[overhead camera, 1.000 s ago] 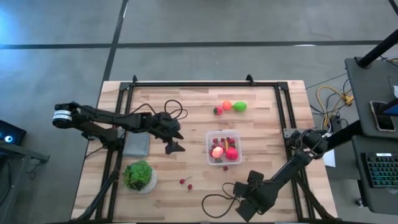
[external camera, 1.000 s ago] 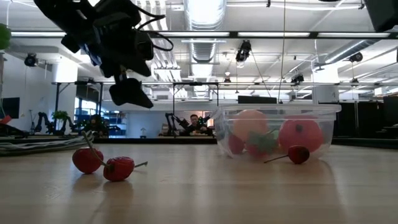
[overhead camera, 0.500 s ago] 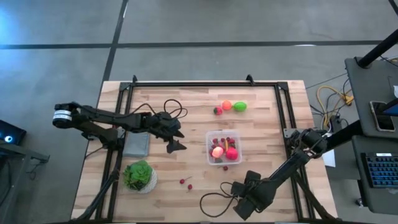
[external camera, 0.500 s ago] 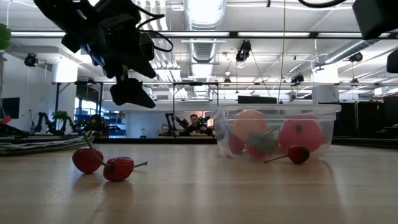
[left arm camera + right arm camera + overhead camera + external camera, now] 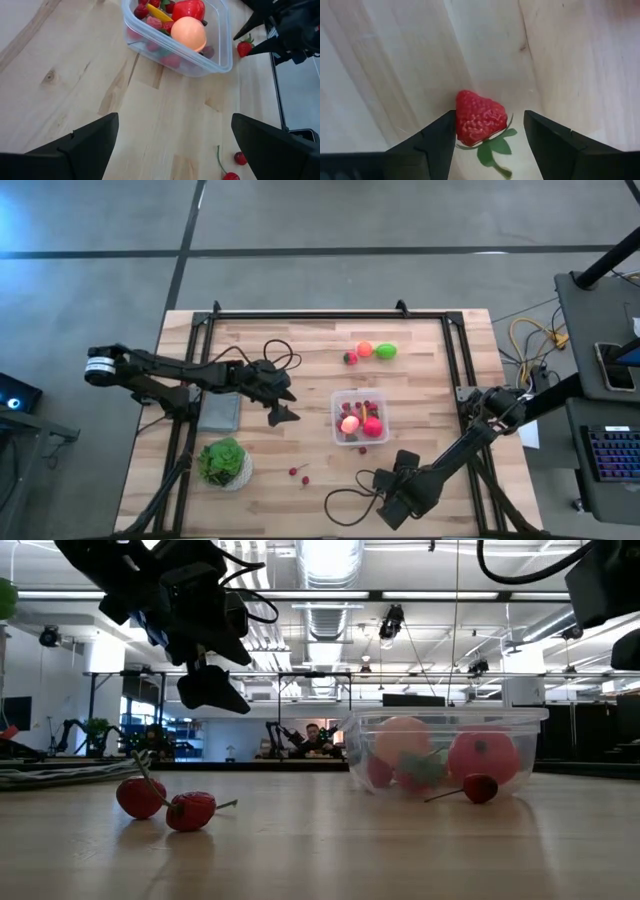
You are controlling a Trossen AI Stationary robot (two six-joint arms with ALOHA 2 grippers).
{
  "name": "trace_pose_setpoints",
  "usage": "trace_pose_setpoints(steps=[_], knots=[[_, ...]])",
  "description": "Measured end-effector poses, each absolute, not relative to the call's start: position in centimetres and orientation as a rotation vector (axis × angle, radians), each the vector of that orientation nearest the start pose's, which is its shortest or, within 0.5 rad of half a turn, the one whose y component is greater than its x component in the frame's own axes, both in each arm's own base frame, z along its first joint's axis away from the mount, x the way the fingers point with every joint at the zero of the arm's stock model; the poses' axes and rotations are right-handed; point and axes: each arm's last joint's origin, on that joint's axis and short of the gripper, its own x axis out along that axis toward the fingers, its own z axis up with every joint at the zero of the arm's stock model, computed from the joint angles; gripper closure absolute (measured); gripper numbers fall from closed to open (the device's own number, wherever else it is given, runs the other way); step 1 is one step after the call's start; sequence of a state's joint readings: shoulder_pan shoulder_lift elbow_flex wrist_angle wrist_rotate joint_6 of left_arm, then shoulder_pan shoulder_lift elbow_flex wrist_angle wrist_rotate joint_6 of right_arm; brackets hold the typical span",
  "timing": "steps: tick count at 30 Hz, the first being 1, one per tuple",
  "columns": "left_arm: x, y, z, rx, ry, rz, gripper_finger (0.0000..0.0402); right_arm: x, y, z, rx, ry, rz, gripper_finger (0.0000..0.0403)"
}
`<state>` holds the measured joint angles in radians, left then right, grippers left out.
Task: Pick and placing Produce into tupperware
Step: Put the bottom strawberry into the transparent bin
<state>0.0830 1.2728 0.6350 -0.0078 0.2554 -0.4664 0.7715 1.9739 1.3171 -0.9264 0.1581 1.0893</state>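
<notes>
The right gripper [image 5: 487,135] hangs over a toy strawberry [image 5: 479,123], fingers apart either side of it, just outside the tupperware [image 5: 360,418]. The berry looks light, stiff and slick, so I would pinch across its broad shoulders. The left gripper [image 5: 281,409], also spread, waits beside the box. The strawberry's lower leaves are partly cut off.

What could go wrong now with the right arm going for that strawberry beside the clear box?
The right end effector is open around the strawberry, which lies close to the tupperware; a slightly off closure might nudge it away or bump the box. The strawberry is small and rounded, so it could squirt out of the fingers. The left end effector hovers open near the box, so both arms may crowd it.
</notes>
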Motion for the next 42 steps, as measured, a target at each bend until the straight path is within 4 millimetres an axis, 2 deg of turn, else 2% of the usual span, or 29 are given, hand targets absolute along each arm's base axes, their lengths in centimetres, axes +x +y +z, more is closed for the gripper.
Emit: trace_pose_setpoints(steps=[7, 18, 24, 29, 35, 38, 42], knots=[[25.1, 1.4, 20.0, -0.558, 0.668, -0.015, 0.0029, 25.7, 24.4, 14.7, 0.174, 1.427, -0.318, 0.0185], [25.1, 1.4, 20.0, -0.558, 0.668, -0.015, 0.0029, 25.8, 24.4, 14.7, 0.189, 1.423, -0.316, 0.0251], [25.1, 1.4, 20.0, -0.558, 0.668, -0.015, 0.0029, 25.8, 24.4, 14.9, 0.257, 1.399, -0.379, 0.0264], [25.1, 1.4, 20.0, -0.558, 0.668, -0.015, 0.0029, 25.6, 23.8, 16.8, 0.359, 1.281, -0.488, 0.0255], [25.1, 1.3, 20.0, -0.558, 0.668, -0.017, 0.0029, 24.1, 20.1, 22.2, 0.415, 1.06, -0.726, 0.0259], [25.1, 1.3, 20.0, -0.559, 0.669, -0.022, 0.0029, 23.7, 17.6, 24.7, 0.448, 0.949, -0.76, 0.026], [25.1, 1.3, 20.0, -0.56, 0.67, -0.026, 0.0029, 24.5, 13.6, 26.4, 0.488, 0.887, -0.773, 0.0254]])
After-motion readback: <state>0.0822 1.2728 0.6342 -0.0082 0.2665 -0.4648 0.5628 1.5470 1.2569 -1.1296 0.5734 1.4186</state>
